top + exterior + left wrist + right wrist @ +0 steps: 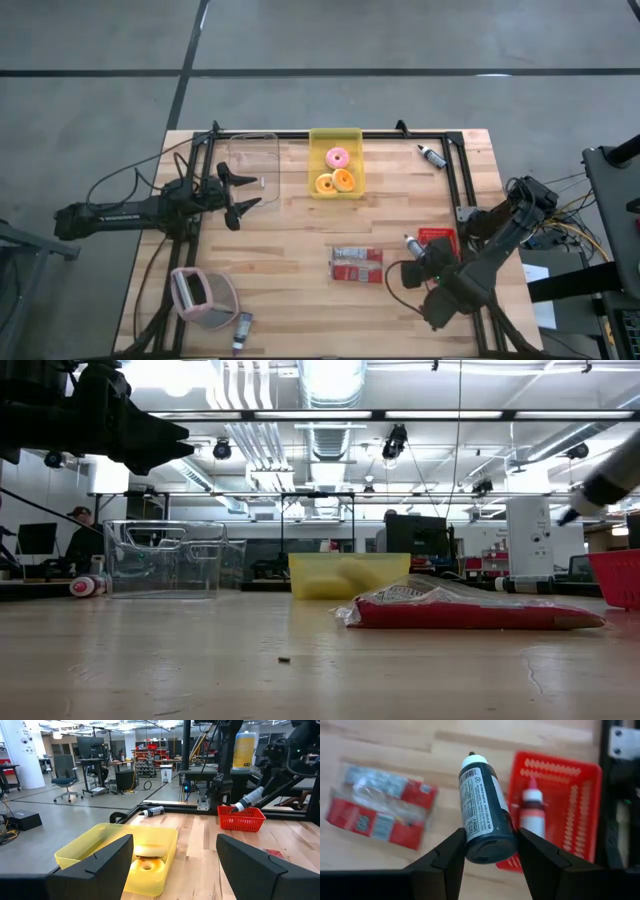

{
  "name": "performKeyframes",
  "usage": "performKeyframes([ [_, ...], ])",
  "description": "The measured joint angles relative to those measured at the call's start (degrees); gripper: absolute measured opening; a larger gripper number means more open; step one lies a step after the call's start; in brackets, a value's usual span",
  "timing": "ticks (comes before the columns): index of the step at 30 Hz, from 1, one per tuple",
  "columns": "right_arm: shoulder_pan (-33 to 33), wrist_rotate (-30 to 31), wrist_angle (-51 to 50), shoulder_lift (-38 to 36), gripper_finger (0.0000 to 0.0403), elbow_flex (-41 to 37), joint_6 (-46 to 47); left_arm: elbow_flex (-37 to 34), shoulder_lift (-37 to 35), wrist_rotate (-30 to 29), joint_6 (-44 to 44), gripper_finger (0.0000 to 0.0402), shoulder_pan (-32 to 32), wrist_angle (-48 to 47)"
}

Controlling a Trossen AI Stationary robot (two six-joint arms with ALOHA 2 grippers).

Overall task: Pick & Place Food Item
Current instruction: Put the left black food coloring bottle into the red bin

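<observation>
My right gripper [489, 854] clamps a dark bottle [484, 815] just beside the red basket's [580, 795] near rim; left gripper [245, 193] spread wide, apart.

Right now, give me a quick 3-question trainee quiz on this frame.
1. True or false: the right gripper is shut on a dark bottle.
2. What already lies in the red basket? A) a donut B) a small red-capped bottle C) nothing
3. Fill in: the yellow tray holds ___ donuts in the high view.

Key:
1. True; its fingers clamp the bottle's base, lifted above the table.
2. B.
3. Three: one pink, two orange. The left gripper stands open beside the clear container, holding nothing; the red snack packet lies mid-table.
</observation>
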Motion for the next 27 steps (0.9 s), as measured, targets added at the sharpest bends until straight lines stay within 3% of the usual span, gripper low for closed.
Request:
performKeyframes([
  [8, 3.4, -10.1, 0.0, 0.0, 0.0154, -0.1, 3.2, 0.0, 0.0, 0.0, 0.0, 0.0291, 0.0, 0.0],
  [20, 5.0, -10.8, 0.0, 0.0, 0.0154, -3.0, 3.8, 0.0, 0.0, 0.0, 0.0, 0.0289, 0.0, 0.0],
  [27, 4.9, -13.1, 0.0, 0.1, 0.0156, -8.6, 4.0, 0.0, 0.0, 0.0, 0.0, 0.029, 0.0, 0.0],
])
